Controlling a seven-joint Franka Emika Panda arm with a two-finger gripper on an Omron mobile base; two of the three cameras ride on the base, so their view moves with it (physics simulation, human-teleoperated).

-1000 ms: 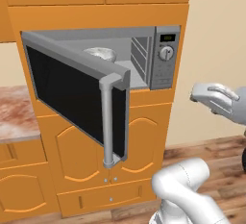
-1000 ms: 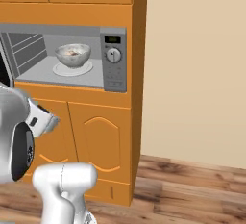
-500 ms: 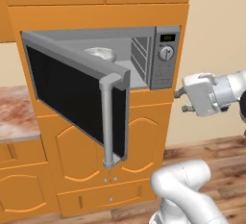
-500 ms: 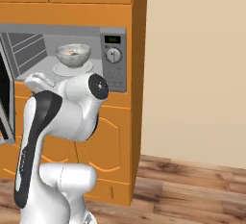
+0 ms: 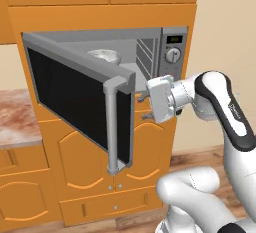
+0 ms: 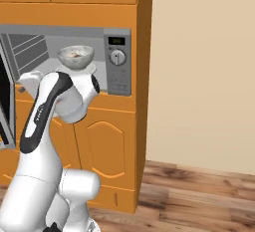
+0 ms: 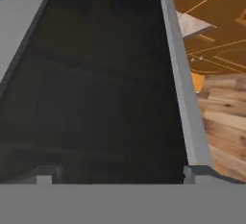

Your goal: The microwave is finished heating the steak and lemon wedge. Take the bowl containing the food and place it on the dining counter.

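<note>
Hanging partly open, the microwave door swung out leftward with its bar handle at the free edge. Bowl sat inside the cavity on a white plate, toward the right side near the control panel; something brownish lay in it, too small to name. Tool hovered just beside the door's free edge, in front of the cavity mouth, pointing at the door's black glass. Fingers stood wide apart, nothing between them. Marble bench edge showed at far left.
</note>
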